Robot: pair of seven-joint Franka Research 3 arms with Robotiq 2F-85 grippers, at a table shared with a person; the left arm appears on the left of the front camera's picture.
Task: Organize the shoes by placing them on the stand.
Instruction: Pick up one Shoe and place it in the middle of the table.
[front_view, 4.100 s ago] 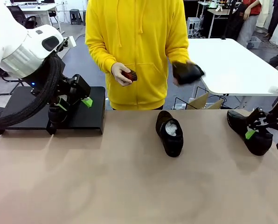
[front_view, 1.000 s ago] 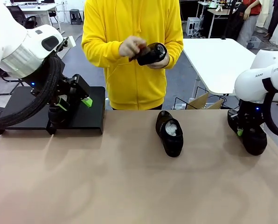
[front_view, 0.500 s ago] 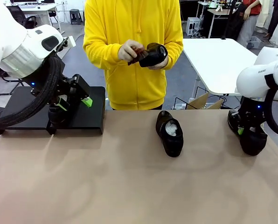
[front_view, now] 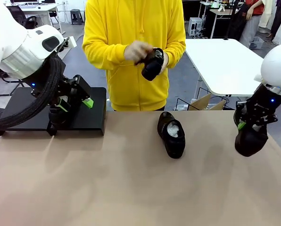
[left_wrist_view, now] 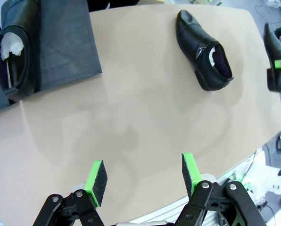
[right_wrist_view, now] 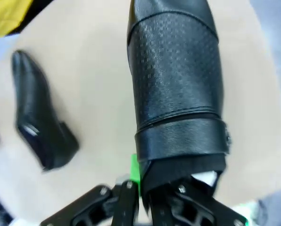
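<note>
Tabletop (front_view: 107,179); shoe (front_view: 250,142) in right end effector (front_view: 244,126)

The tan table (front_view: 107,179) carried two things directly. A low matte-black stand (front_view: 95,117) sat at its far left corner, along the far edge. One glossy black dress shoe (front_view: 172,135) lay near the middle toward the far side, well apart from the stand, with white paper in its opening and its toe pointing toward the far side.
</note>
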